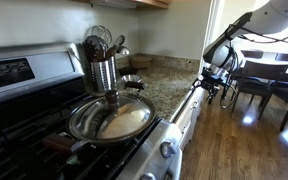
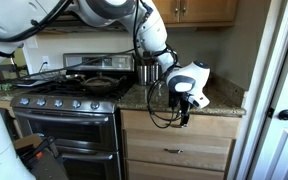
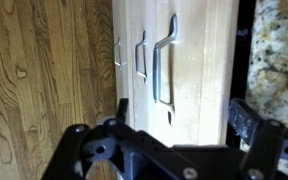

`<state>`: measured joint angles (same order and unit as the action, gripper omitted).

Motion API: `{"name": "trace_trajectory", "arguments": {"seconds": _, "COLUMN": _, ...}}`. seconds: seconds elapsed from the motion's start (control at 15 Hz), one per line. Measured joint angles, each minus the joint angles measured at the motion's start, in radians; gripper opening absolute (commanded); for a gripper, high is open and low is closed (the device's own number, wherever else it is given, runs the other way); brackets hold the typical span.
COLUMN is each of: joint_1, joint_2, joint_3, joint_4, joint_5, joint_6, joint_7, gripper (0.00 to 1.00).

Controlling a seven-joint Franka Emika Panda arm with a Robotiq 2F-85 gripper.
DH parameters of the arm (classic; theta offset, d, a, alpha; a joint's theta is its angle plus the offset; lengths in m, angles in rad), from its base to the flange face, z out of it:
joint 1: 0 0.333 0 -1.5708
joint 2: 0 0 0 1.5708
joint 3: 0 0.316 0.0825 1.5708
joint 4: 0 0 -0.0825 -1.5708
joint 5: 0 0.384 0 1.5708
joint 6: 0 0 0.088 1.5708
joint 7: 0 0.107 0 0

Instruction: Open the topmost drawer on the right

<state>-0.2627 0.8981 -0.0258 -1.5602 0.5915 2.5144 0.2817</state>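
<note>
The topmost drawer [image 3: 199, 60] has a pale front and a curved metal handle [image 3: 164, 60], and it sits slightly open under the granite counter edge. It also shows in an exterior view [image 2: 219, 127], to the right of the stove. My gripper [image 3: 164, 130] is open, its two dark fingers spread wide on either side of the handle's near end, close to the drawer front. In both exterior views the gripper [image 2: 184, 116] [image 1: 216, 88] hangs just in front of the counter edge at drawer height. The drawer's inside is hidden.
Lower drawers [image 2: 174, 152] with similar handles [image 3: 139, 55] sit below. The stove [image 2: 69, 125] holds a pan [image 1: 109, 120], with a utensil holder [image 1: 102, 70] on the granite counter [image 1: 164, 85]. Dark chairs [image 1: 269, 85] stand on the wood floor; a white door frame [image 2: 269, 100] is beside the cabinet.
</note>
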Motion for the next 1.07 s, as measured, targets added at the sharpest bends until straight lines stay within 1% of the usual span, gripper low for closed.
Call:
{"name": "trace_trajectory", "arguments": {"seconds": 0.13, "joint_1": -0.003, "joint_2": 0.001, "joint_3": 0.003, "joint_4": 0.000, "joint_5": 0.000, "joint_6": 0.000, "joint_7": 0.000, "gripper": 1.00}}
{"name": "trace_trajectory", "arguments": {"seconds": 0.27, "joint_1": -0.003, "joint_2": 0.001, "joint_3": 0.003, "joint_4": 0.001, "joint_5": -0.001, "joint_6": 0.000, "joint_7": -0.002, "gripper": 0.86}}
{"name": "trace_trajectory", "arguments": {"seconds": 0.4, "joint_1": -0.003, "joint_2": -0.001, "joint_3": 0.003, "joint_4": 0.008, "joint_5": -0.014, "joint_6": -0.011, "joint_7": -0.008, "gripper": 0.86}}
{"name": "trace_trajectory", "arguments": {"seconds": 0.47, "joint_1": -0.002, "joint_2": -0.002, "joint_3": 0.002, "joint_4": 0.015, "joint_5": -0.029, "joint_6": -0.027, "joint_7": -0.008, "gripper": 0.90}}
{"name": "trace_trajectory", "arguments": {"seconds": 0.53, "joint_1": -0.001, "joint_2": -0.003, "joint_3": 0.001, "joint_4": 0.022, "joint_5": -0.050, "joint_6": -0.052, "joint_7": -0.008, "gripper": 0.91}}
{"name": "trace_trajectory", "arguments": {"seconds": 0.67, "joint_1": -0.002, "joint_2": -0.010, "joint_3": -0.006, "joint_4": 0.030, "joint_5": -0.098, "joint_6": -0.126, "joint_7": -0.014, "gripper": 0.91}}
{"name": "trace_trajectory", "arguments": {"seconds": 0.87, "joint_1": -0.002, "joint_2": -0.031, "joint_3": -0.039, "joint_4": 0.009, "joint_5": -0.191, "joint_6": -0.268, "joint_7": -0.045, "gripper": 0.90}}
{"name": "trace_trajectory", "arguments": {"seconds": 1.07, "joint_1": -0.003, "joint_2": -0.051, "joint_3": -0.076, "joint_4": -0.026, "joint_5": -0.257, "joint_6": -0.332, "joint_7": -0.103, "gripper": 0.97}}
